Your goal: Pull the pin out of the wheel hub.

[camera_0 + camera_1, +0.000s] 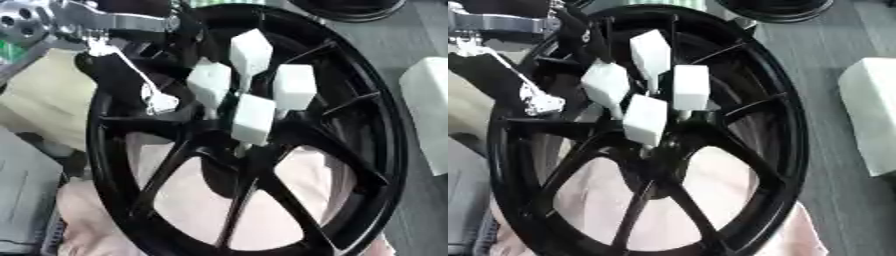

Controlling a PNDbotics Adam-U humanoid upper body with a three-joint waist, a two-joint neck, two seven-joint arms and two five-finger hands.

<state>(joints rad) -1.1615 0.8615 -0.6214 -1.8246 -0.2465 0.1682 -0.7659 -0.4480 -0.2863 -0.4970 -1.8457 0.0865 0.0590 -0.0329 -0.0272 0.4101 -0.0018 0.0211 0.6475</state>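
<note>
A black spoked wheel hub (376, 120) fills both views, tilted toward me. Several white block-headed pins stand close together at its centre: one at the top (251, 52), one on the left (210, 82), one on the right (294, 86) and one in front (255, 119). My left hand (131, 22), silver at the wrist and black further on, comes in from the upper left and lies over the hub's upper left rim, just left of the pins. Its dark fingers merge with the black spokes. A thin silver link (157, 100) hangs down from it.
A white box (429, 110) stands to the right of the wheel on grey flooring (833, 200). Part of another black wheel (350, 7) shows at the top edge. Pink cloth (87, 220) lies under the hub. A grey object (26, 200) sits at the lower left.
</note>
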